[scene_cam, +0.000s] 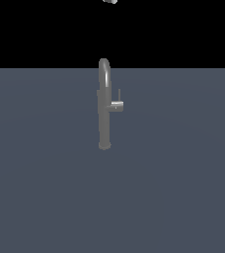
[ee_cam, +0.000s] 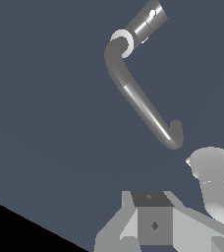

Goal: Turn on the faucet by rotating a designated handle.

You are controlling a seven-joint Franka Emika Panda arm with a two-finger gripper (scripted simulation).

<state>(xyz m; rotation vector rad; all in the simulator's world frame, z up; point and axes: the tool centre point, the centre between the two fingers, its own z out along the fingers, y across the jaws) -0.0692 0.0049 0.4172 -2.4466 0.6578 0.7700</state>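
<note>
The faucet (scene_cam: 104,113) is a tall slim grey column with an arched spout, standing upright in the middle of the exterior view. The handle (scene_cam: 117,104) is a short stub off the column toward the exterior view's right, with a thin rod pointing up. The wrist view looks down on the faucet (ee_cam: 138,98) from above, with the handle (ee_cam: 147,20) sticking out sideways from about halfway up the column. My gripper (ee_cam: 153,219) is well above the faucet and apart from it. Only a grey scrap of it (scene_cam: 109,1) shows at the exterior view's top edge. Its fingers are not clearly shown.
The faucet stands on a flat blue-grey floor (scene_cam: 45,188) that runs to a black background. A pale grey rounded part of my arm (ee_cam: 217,182) shows next to the gripper in the wrist view.
</note>
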